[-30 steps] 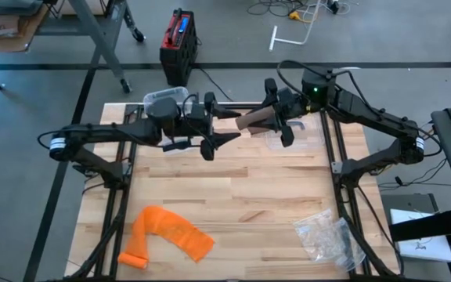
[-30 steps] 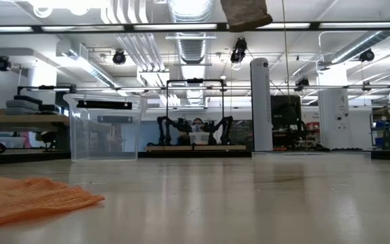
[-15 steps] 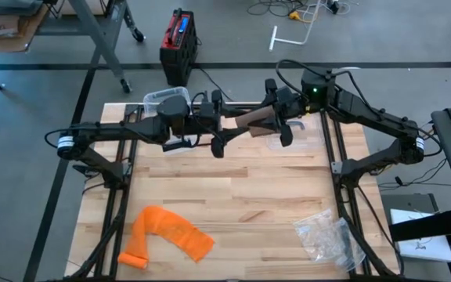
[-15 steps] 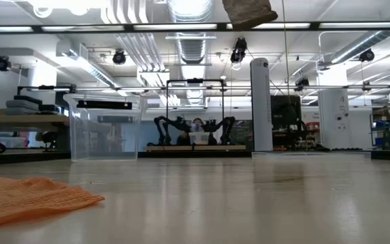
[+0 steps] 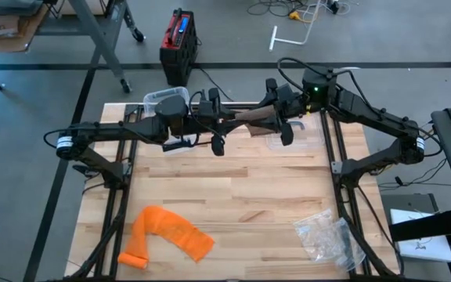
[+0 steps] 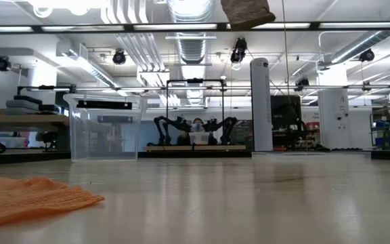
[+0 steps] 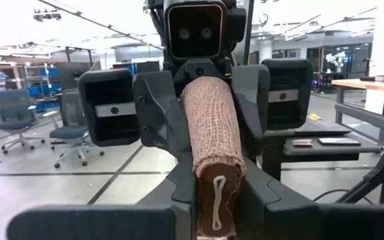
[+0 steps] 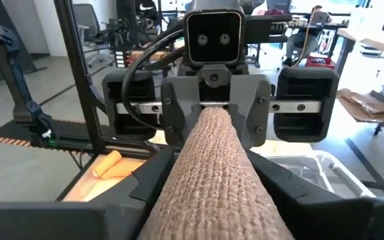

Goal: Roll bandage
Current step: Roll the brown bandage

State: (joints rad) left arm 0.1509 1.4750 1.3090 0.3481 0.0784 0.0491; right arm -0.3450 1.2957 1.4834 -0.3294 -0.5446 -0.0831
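Note:
A brown rolled bandage (image 5: 247,117) hangs level, high above the table's far middle, between my two grippers, which face each other. My left gripper (image 5: 227,123) is shut on the roll's left end, where a white clip (image 7: 217,200) shows on the end face. My right gripper (image 5: 271,117) is opening around the roll's right end. The low view catches only the roll's underside (image 6: 247,12) at the top edge. My left gripper pinches the bandage's left end (image 7: 213,175) between its two fingers (image 7: 262,200), one on each side of the roll. It comes level from the table's left, fingers lying along the roll. The roll is lifted clear of the table. My right gripper is loosening its hold on the bandage's right end (image 8: 212,190) between its two fingers (image 8: 153,175), which flank the roll's sides. It comes about level from the table's right, fingers along the roll. The roll stays level and clear of the table.
An orange mesh cloth (image 5: 167,235) lies near the table's front left. A crumpled clear plastic bag (image 5: 327,235) lies front right. A clear plastic box (image 5: 167,100) stands at the far edge behind my left arm. The table's middle is bare wood.
My left gripper has moved toward the table's right, up to the bandage's free end, and has shut on it, taking hold. The bandage has stayed level in my right gripper.

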